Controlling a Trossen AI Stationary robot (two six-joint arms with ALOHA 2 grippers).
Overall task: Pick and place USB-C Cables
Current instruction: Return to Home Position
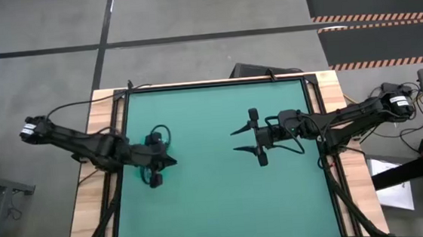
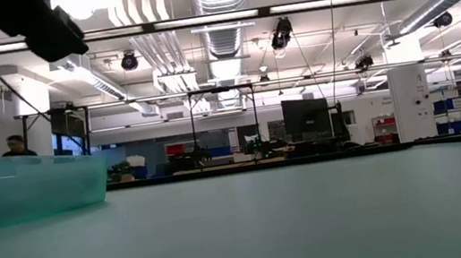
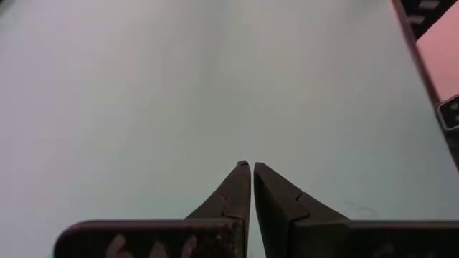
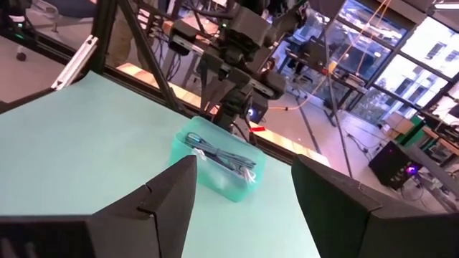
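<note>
A clear teal tub [image 4: 219, 172] stands on the green mat on the table's left side, below my left arm; it also shows at the left of the low view as the tub [image 2: 22, 187]. Thin cable bundles [image 4: 217, 155] lie inside it, grey-blue with a pale end showing. My left gripper [image 1: 172, 161] [image 3: 251, 168] is shut and empty over bare mat. My right gripper [image 1: 234, 141] [image 4: 244, 162] hangs open near the table's middle, pointing toward the tub from a distance and holding nothing. No cable lies loose on the mat.
Bare green mat [image 1: 218, 201] spreads between and in front of both grippers. Black frame rails [image 1: 121, 125] and wooden borders [image 1: 90, 211] run along the table's left and right sides. A person [image 2: 16, 145] sits far off in the room behind the table.
</note>
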